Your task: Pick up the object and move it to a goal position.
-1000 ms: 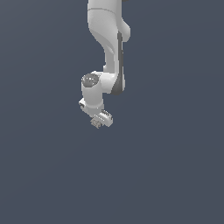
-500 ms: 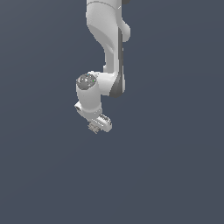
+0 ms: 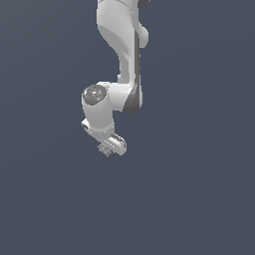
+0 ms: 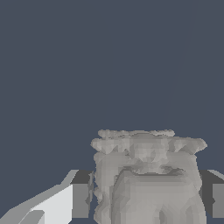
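I am finding no readable text, label, brand, number or sign in either view.

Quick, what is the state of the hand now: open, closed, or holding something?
Hand: closed on the object, a grey-beige lump held between its fingers.
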Motion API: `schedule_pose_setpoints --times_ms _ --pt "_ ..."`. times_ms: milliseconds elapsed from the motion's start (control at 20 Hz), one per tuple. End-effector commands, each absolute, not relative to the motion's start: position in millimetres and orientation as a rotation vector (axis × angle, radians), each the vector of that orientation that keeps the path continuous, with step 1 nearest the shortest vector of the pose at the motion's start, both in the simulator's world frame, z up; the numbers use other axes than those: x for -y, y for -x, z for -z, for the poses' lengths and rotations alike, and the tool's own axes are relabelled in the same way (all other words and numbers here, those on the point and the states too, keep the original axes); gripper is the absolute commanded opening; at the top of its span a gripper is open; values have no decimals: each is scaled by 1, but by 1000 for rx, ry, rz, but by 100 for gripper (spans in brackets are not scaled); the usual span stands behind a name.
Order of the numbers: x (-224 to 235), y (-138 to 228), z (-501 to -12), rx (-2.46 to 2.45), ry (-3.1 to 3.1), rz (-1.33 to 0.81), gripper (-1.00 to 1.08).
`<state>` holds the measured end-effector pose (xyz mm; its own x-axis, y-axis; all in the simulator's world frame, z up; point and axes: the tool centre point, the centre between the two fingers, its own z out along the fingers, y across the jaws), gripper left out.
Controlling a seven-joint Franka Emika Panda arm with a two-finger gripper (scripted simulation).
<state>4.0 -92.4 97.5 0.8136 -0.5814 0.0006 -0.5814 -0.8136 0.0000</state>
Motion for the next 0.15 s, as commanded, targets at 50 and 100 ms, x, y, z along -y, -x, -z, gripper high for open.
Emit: schedule_pose_setpoints --times_ms 50,100 --pt "93 -7 -99 959 -2991 0 -100" --pt "93 -7 -99 959 -2991 0 -100"
